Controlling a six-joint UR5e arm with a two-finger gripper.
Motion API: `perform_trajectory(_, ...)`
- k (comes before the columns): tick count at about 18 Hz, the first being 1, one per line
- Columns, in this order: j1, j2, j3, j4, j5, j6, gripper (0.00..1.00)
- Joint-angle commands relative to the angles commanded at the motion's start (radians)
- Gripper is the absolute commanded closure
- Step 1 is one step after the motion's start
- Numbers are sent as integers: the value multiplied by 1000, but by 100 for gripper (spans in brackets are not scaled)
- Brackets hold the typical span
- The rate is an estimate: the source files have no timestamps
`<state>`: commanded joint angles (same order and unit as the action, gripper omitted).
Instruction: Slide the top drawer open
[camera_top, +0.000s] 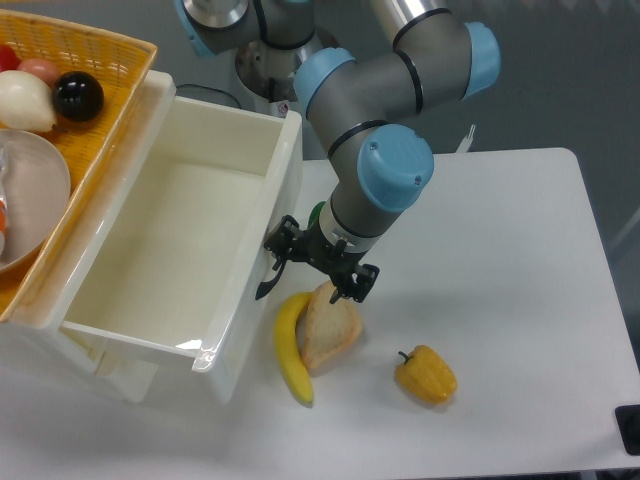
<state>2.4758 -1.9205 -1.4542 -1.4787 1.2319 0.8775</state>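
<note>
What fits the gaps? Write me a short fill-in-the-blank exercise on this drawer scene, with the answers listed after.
1. The top drawer is pulled out, and its inside is ____.
2. The end effector is at the drawer's black ____.
3. The slice of bread lies against the ____, on the table.
4. The yellow bell pepper lies to the ____ of the bread in the picture.

Missing words: empty; handle; banana; right
</note>
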Motion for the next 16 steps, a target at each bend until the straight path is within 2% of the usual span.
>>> perform_trajectory(16, 18, 0, 0, -32, -46, -12, 0)
